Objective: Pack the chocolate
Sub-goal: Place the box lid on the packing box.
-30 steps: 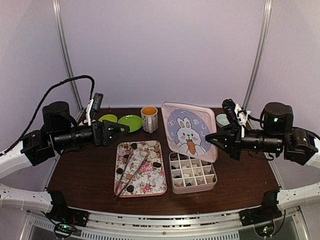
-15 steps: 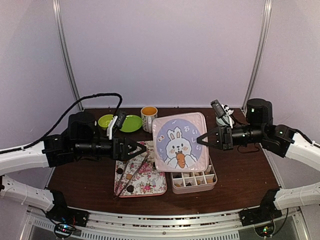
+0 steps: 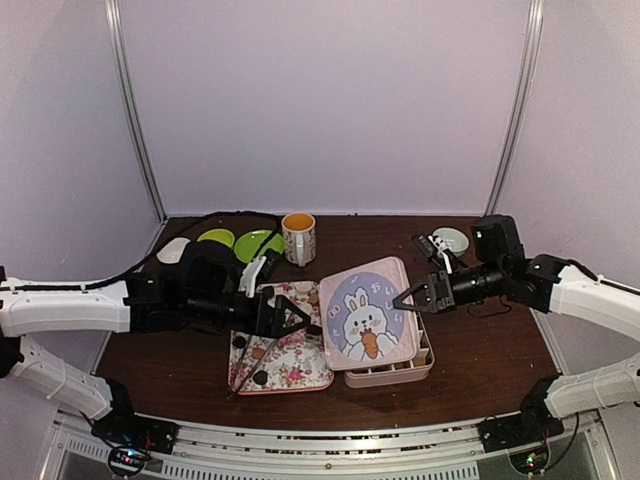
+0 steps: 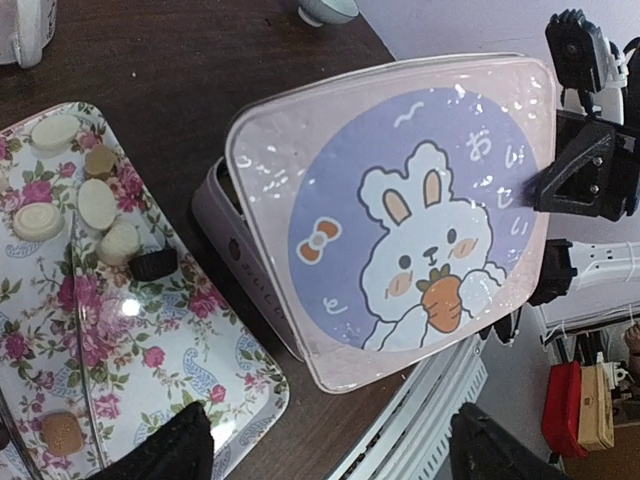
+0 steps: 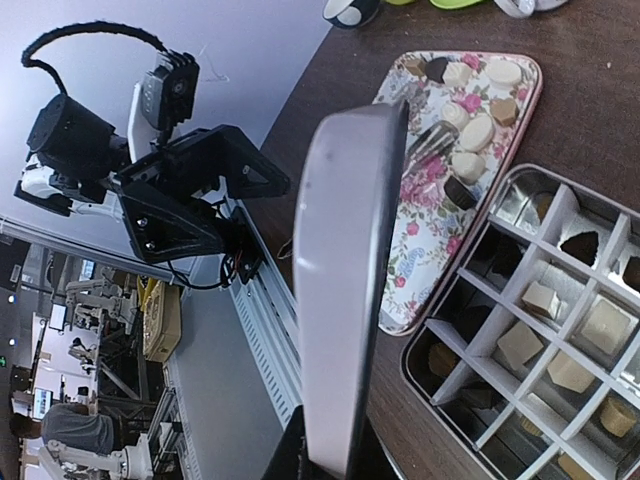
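Observation:
Chocolate pieces, white (image 4: 97,203), dark (image 4: 155,264) and tan (image 4: 62,430), lie on the floral tray (image 3: 290,375) beside metal tongs (image 3: 252,352). More chocolate (image 5: 520,345) fills the pink divided box (image 3: 390,377). My right gripper (image 3: 402,301) is shut on the right edge of the rabbit-print lid (image 3: 367,313), which it holds tilted over the box. The lid (image 5: 345,280) appears edge-on in the right wrist view. My left gripper (image 3: 298,318) hovers open over the tray's right side, just left of the lid (image 4: 400,230), with nothing between its fingers.
A mug (image 3: 298,237) and two green saucers (image 3: 258,243) stand at the back, with a white dish (image 3: 450,240) at the back right and a white object (image 3: 172,250) at the back left. The table's front rail (image 3: 330,455) runs close below tray and box.
The right gripper swung the lid from upright behind the box down and leftward over it. The left arm reached right across the tray toward the lid.

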Robot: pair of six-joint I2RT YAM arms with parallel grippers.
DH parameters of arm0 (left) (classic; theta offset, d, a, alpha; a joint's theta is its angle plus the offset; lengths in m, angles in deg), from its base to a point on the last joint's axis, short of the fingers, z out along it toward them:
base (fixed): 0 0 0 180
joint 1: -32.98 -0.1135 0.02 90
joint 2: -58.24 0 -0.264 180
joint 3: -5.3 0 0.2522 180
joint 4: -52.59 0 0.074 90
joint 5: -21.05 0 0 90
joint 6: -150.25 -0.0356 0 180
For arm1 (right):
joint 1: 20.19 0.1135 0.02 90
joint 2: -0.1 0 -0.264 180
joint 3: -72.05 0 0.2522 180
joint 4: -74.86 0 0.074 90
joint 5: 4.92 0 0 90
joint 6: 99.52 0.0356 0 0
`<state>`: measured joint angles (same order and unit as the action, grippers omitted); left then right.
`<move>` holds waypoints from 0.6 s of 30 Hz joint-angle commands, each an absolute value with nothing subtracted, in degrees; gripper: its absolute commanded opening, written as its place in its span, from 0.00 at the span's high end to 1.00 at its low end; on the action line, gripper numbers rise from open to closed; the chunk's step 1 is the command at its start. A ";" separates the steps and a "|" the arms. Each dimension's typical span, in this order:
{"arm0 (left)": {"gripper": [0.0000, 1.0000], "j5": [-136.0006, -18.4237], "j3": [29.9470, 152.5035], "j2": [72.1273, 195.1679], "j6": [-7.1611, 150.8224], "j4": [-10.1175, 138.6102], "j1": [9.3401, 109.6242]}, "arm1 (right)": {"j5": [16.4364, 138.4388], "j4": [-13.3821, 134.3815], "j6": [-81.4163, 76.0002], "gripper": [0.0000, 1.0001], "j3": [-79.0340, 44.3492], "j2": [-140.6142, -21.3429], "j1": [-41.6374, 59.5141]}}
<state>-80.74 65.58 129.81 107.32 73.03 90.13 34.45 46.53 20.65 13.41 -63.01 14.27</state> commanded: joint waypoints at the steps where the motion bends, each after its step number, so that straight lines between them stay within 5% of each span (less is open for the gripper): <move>1: 0.17 -78.80 66.02 133.46 110.08 66.78 91.45 | 31.91 46.50 19.39 1.00 15.98 -64.15 12.69; 18: 0.38 -79.26 71.82 149.99 110.90 62.03 93.21 | 31.19 39.85 10.41 1.00 12.64 -72.93 4.72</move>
